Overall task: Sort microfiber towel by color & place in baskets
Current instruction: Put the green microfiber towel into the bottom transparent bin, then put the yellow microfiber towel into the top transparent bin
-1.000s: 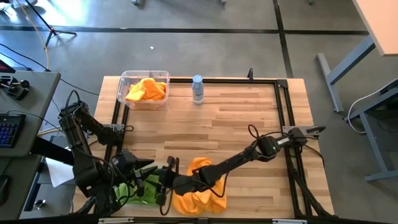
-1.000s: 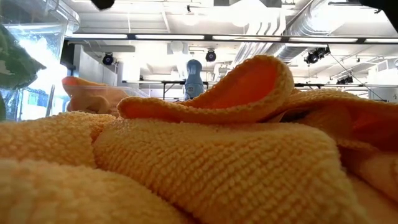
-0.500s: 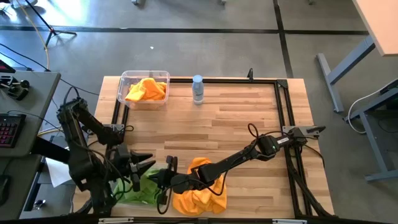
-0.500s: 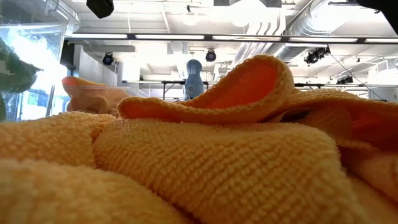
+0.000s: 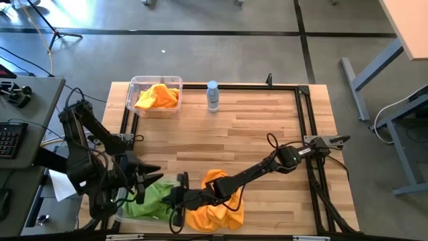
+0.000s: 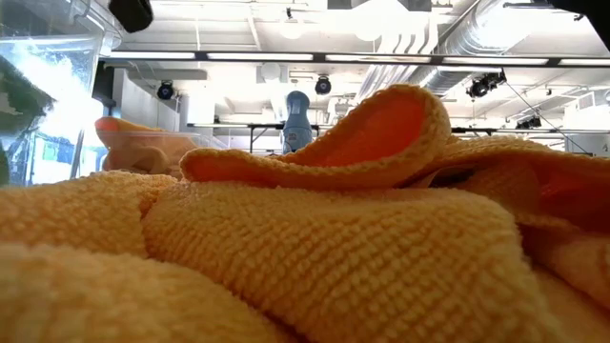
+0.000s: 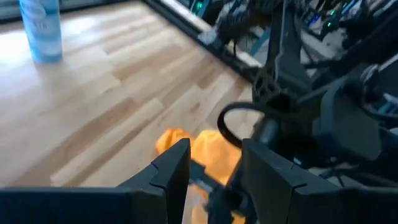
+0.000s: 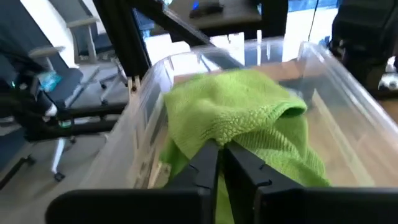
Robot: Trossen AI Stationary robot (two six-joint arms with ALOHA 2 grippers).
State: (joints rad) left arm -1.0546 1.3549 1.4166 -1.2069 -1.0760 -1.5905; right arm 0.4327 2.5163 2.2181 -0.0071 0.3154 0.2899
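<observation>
A lime green microfiber towel (image 5: 152, 200) (image 8: 242, 118) lies bunched in the clear basket (image 8: 339, 71) at the table's near left corner. My right gripper (image 5: 176, 195) (image 8: 221, 152) reaches into that basket from the right, shut, its tips at the towel. My left gripper (image 5: 146, 177) (image 7: 215, 158) hovers open above the basket's far side with nothing between its fingers. A heap of orange towels (image 5: 214, 203) (image 6: 315, 238) lies under my right arm near the front edge. More orange towels (image 5: 158, 96) fill the second basket (image 5: 136, 84) at the far left. My right gripper has its shut fingertips (image 8: 210, 155) against the near fold of the green towel (image 8: 217, 134), coming almost level from the table's right side. Whether any cloth is caught between the fingers, I cannot tell. The towel rests in the basket.
A small clear water bottle (image 5: 212, 96) (image 7: 41, 28) stands at the far edge, right of the orange basket. A black frame (image 5: 304, 120) runs round the tabletop. The bare wood in the middle and on the right gives free room.
My left gripper has risen and drawn back toward the table's left edge, away from the green towel, staying open. More of the towel now shows in the basket. My right gripper has tipped a little at the basket.
</observation>
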